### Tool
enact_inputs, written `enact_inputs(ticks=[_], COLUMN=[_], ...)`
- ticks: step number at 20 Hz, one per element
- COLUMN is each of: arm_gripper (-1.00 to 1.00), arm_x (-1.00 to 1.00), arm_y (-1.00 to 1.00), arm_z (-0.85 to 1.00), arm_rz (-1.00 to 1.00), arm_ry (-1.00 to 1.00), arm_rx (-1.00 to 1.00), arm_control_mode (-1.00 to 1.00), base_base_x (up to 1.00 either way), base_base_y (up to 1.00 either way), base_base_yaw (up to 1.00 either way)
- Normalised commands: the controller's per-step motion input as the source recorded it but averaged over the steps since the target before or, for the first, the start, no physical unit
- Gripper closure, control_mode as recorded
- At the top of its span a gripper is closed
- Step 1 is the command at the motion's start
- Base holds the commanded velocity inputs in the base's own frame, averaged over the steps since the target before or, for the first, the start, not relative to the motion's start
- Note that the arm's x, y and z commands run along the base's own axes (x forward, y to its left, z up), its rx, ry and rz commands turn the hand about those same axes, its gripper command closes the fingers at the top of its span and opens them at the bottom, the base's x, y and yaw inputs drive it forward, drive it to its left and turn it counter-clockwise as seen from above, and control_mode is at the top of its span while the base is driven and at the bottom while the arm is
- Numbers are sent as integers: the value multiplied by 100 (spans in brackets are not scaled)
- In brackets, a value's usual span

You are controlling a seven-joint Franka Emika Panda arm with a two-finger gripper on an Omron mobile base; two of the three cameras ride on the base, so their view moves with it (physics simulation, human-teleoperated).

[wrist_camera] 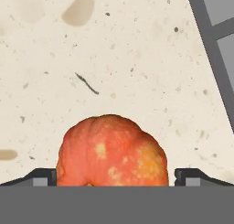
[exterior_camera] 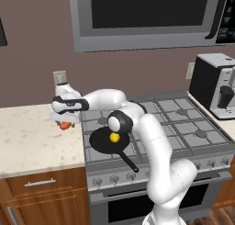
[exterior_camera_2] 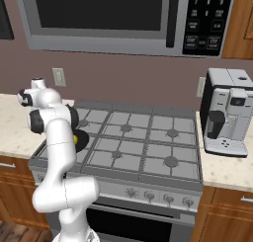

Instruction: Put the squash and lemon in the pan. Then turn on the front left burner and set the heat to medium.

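Lemon (exterior_camera: 114, 137) is already in the pan (exterior_camera: 103, 142). Squash (wrist_camera: 112, 151) sits on the counter left of the pan, gripper (wrist_camera: 115, 176) wide apart around it. Burner untouched, I'd guess.

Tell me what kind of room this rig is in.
A rendered home kitchen: gas stove set into a speckled counter, microwave mounted above it, coffee machine at the right.

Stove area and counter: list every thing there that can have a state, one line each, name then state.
squash: on the counter, between the tool's open fingertips, not lifted.
lemon: lying in the pan.
pan: on a left grate of the stove, handle toward the front.
tool: open, straddling the squash.
stove knobs: setting too small to tell.
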Motion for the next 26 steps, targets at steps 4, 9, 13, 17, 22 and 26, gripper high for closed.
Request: enact_inputs(ticks=[4,9,13,17,22,26], arm_gripper=[-100,100,100,100,100,100], arm_x=[0,1,0,0,-22,-63], arm_y=[0,-2,0,0,0,-14], arm_z=[-38,-4,0,0,13,50], arm_rz=[0,-1,0,0,0,3], arm_ry=[3,3,0,0,-1,0], arm_rx=[0,0,0,0,0,3], arm_control_mode=[-100,-100,-100,-100,-100,-100], base_base_x=[0,0,0,0,0,0], base_base_y=[0,0,0,0,0,0], base_base_yaw=[0,0,0,0,0,0])
